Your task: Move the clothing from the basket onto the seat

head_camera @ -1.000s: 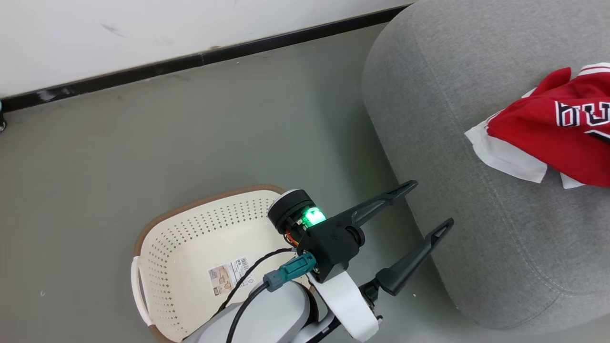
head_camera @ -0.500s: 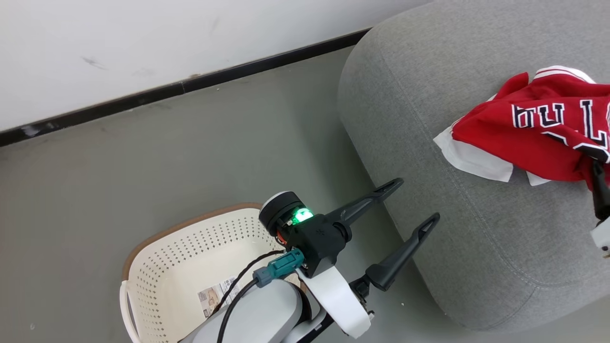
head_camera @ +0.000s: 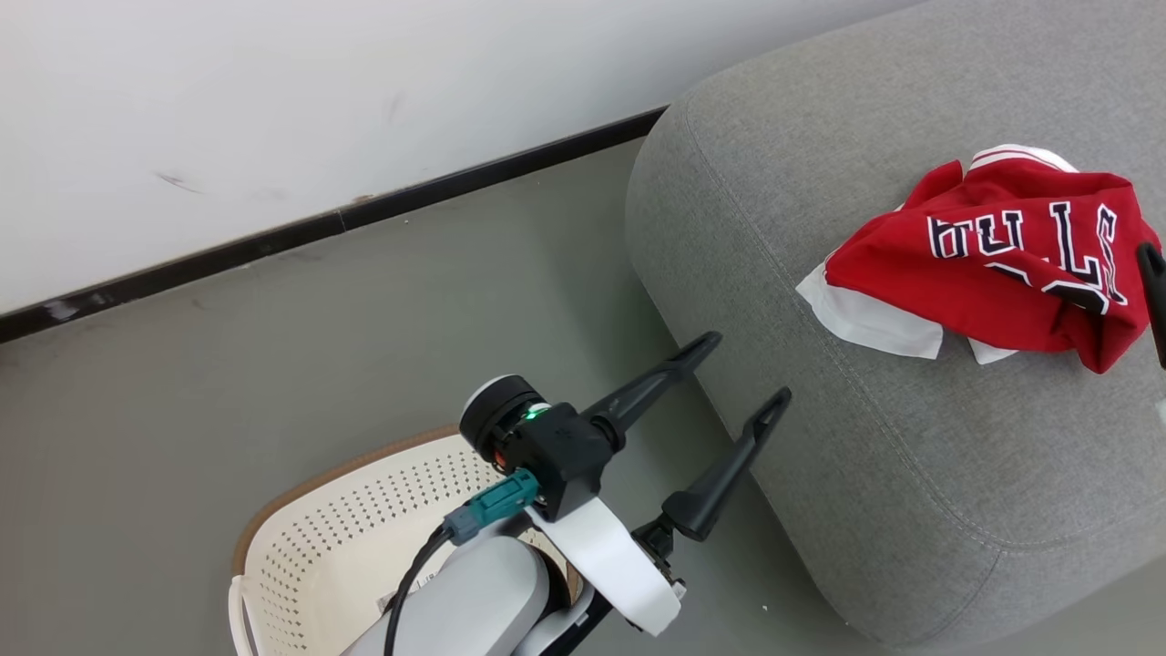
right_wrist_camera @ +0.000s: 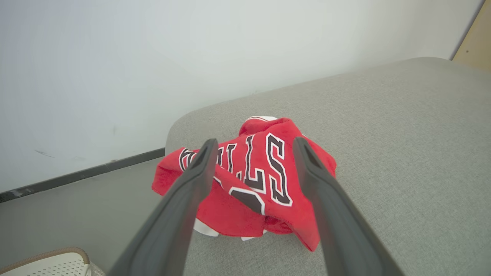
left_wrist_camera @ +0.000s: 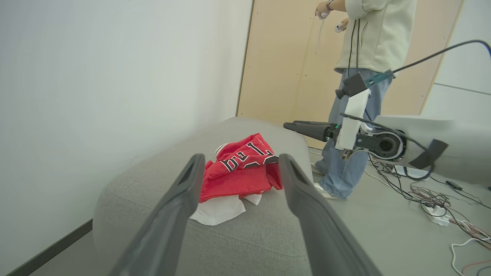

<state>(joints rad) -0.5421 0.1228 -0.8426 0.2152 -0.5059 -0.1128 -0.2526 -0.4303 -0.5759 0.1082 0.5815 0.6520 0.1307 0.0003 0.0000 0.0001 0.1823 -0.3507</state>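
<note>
The red clothing (head_camera: 993, 264), with white trim and block lettering, lies crumpled on top of the grey seat (head_camera: 820, 428). My left gripper (head_camera: 745, 369) is open and holds nothing. It hangs beside the seat's rounded front edge, above the floor, and points at the clothing (left_wrist_camera: 238, 172). My right gripper (right_wrist_camera: 255, 142) is open just above the clothing (right_wrist_camera: 264, 184); one of its fingers (head_camera: 1153, 292) stands at the garment's right side. The cream basket (head_camera: 301, 538) sits on the floor at the lower left, partly hidden by my left forearm. No fabric shows in the part I can see.
A white wall with a black baseboard (head_camera: 319, 228) runs behind the grey floor. In the left wrist view a person (left_wrist_camera: 368, 50) stands past the seat holding controllers, with cables (left_wrist_camera: 441, 195) and a power strip on the floor nearby.
The head camera has turned, so the seat and clothing slid left and the basket dropped lower in view. A right gripper finger has come in at the right edge beside the clothing.
</note>
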